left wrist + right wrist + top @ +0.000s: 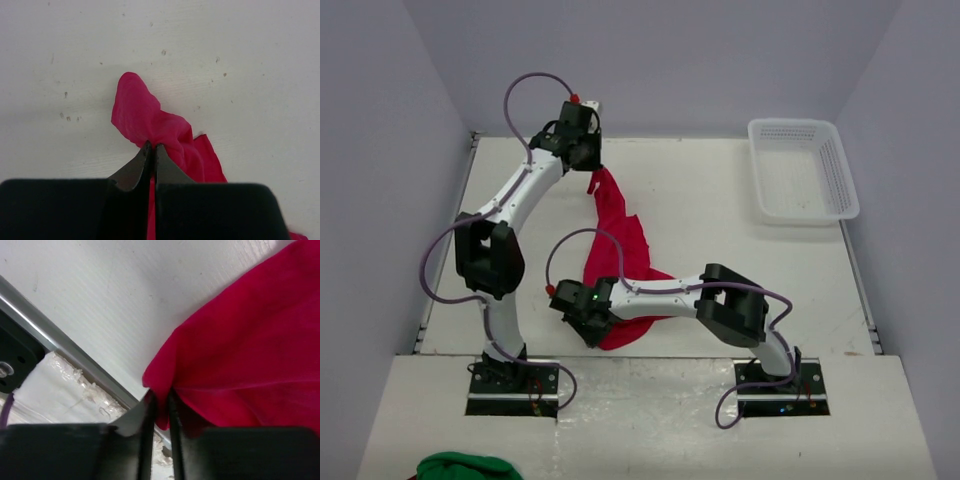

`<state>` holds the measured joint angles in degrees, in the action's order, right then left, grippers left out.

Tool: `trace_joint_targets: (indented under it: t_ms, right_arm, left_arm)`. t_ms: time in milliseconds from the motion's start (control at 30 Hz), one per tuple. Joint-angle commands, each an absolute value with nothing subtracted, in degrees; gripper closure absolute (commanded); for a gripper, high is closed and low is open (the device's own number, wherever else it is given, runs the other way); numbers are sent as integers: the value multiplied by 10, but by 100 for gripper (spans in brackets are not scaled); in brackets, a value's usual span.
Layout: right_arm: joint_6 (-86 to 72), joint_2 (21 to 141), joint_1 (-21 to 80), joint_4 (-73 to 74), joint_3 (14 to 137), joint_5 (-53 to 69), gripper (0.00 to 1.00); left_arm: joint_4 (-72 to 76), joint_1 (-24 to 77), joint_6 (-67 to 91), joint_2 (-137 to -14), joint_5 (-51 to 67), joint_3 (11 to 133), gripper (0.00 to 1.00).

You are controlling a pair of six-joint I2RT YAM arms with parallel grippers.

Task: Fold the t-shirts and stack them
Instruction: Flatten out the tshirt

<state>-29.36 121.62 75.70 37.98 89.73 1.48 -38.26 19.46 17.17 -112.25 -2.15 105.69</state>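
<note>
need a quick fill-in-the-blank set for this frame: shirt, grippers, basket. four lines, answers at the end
1. The left gripper and the right gripper are both shut on the ___ t-shirt.
2. The t-shirt's end farther from the arm bases is held by the ___ arm.
3. The white mesh basket sits at the far ___ corner of the table.
4. The bunched cloth lying off the table, in front of the left arm's base, is ___.
Missing words: red; left; right; green.
</note>
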Motion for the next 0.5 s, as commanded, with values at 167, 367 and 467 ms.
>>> trace_joint_targets:
  t_ms: [167,367,467]
  right_arm:
    - [-335,1171,766,399,851,-68,100]
    - [-388,1030,774,482,817,-211,100]
    - [-412,949,775,563,839,-289,100]
  left_arm:
    - [-363,193,175,-1060,-42,1032,100]
    - [-373,192,171,-1020,-85,1040,100]
    - [-404,192,178,-1028,-87,1061,100]
